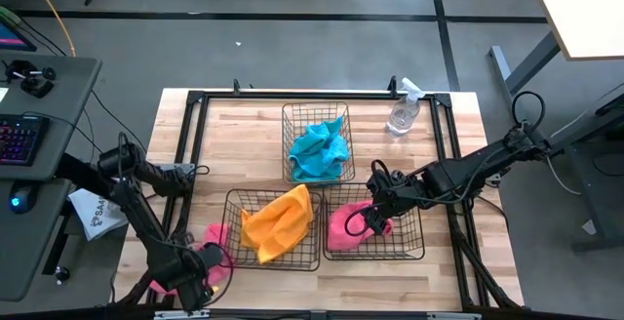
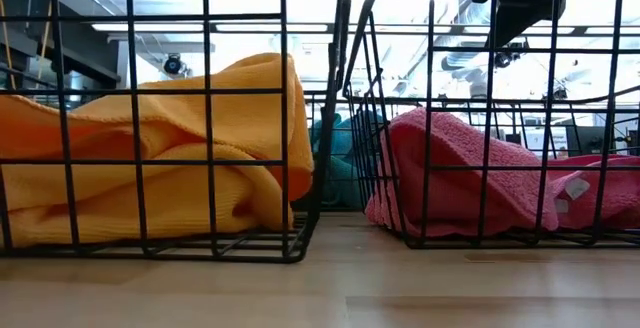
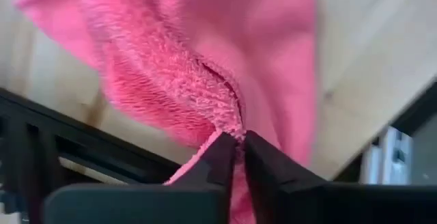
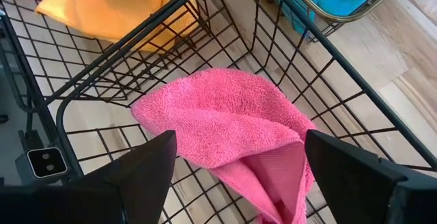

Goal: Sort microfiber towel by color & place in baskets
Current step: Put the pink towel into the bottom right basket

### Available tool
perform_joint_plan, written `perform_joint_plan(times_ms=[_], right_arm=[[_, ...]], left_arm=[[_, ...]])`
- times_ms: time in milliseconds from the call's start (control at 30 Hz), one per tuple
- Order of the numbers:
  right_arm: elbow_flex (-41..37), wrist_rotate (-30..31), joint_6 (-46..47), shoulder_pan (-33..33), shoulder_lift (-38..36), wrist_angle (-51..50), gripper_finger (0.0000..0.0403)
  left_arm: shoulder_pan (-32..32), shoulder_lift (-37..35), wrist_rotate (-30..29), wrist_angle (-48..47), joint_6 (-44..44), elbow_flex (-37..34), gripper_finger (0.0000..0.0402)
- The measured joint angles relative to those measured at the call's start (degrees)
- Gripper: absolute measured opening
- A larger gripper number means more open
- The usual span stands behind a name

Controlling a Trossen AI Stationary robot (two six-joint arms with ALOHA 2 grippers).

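Left gripper (image 3: 237,157), lower left of the high view, jaws pinched on a fold of the pink towel (image 3: 205,67); soft, light, limp, so any bunched fold should hold; right gripper (image 4: 235,159) spread wide over the pink-filled basket (image 1: 414,252).

a clear spray bottle (image 1: 403,111) stood upright near the far right corner of the wooden tabletop (image 1: 468,164). left of the tabletop, a keyboard (image 1: 19,137) lay on a grey desk (image 1: 58,115).

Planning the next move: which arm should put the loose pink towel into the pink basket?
Left, probably. The left gripper is already shut on the loose pink towel beside the baskets. The right gripper hangs open over the pink basket, holding nothing.
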Motion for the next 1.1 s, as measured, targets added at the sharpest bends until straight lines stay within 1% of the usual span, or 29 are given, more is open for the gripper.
perform_joint_plan(times_ms=[167,300,400,500,633,733,867,1000,1100], right_arm=[[0.0,0.0,-0.69,0.0,0.0,-0.07,0.0319],[0.0,0.01,-1.43,0.0,0.0,-0.07,0.0319],[0.0,0.02,-1.51,0.0,0.0,-0.19,0.0319],[0.0,0.02,-1.51,0.0,0.0,-0.44,0.0319],[0.0,-0.59,-1.53,0.0,0.0,-0.44,0.0319],[0.0,-0.71,-2.73,0.54,0.0,-0.42,0.0319],[0.0,-0.89,-3.03,2.22,-1.01,0.15,0.0319],[0.0,-0.83,-2.5,4.7,-4.31,1.83,0.0319],[0.0,0.08,-1.26,6.91,-7.98,1.98,0.0319]], left_arm=[[-0.11,0.14,1.09,-1.45,2.18,4.15,0.0004],[-0.11,0.09,0.59,-5.71,5.14,9.67,0.0001],[-0.11,0.07,0.71,-10.99,7.68,15.36,0.0001],[-0.11,0.07,2.83,-17.59,11.53,21.93,0.0001],[0.36,-0.02,1.94,-24.56,18.97,31.78,0.0],[2.11,-0.02,-1.37,-28.51,24.67,38.94,0.0],[6.42,-0.12,-9.47,-30.96,33.15,48.53,0.0],[13.61,-0.13,-16.69,-30.71,44.2,56.59,0.0],[20.57,-0.17,-20.17,-29.3,54.48,59.35,0.0]])
